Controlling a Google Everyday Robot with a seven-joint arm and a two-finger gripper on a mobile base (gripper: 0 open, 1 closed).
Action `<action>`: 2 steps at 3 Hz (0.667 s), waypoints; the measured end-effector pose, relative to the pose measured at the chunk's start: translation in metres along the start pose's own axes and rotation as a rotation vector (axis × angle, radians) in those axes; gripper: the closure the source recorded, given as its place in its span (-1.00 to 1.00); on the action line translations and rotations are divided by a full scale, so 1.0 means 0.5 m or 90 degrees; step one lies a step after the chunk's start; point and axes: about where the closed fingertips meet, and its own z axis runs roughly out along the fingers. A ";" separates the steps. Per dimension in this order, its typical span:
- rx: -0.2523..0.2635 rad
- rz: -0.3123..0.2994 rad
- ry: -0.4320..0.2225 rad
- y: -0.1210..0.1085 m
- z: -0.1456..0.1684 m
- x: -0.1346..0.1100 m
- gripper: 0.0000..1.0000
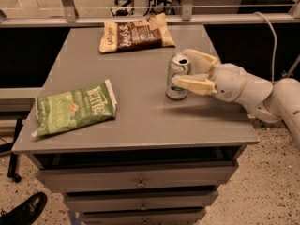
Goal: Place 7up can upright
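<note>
The 7up can (177,78) stands upright on the grey table (140,111), right of the middle, its opened top facing up. My gripper (180,67) reaches in from the right, its white arm (253,90) low over the table's right edge. The two cream fingers (194,84) lie on either side of the can, one behind it and one in front. They are spread a little wider than the can, so the gripper looks open. The front fingertip is at the can's side.
A green chip bag (75,109) lies flat at the front left of the table. A brown and yellow snack bag (136,34) lies at the back. A metal rail (150,18) runs behind the table. Drawers are below the front edge, and a shoe (23,210) is on the floor at lower left.
</note>
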 end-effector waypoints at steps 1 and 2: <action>0.023 -0.013 0.025 -0.009 -0.057 -0.029 -1.00; 0.026 -0.032 0.061 -0.014 -0.095 -0.071 -1.00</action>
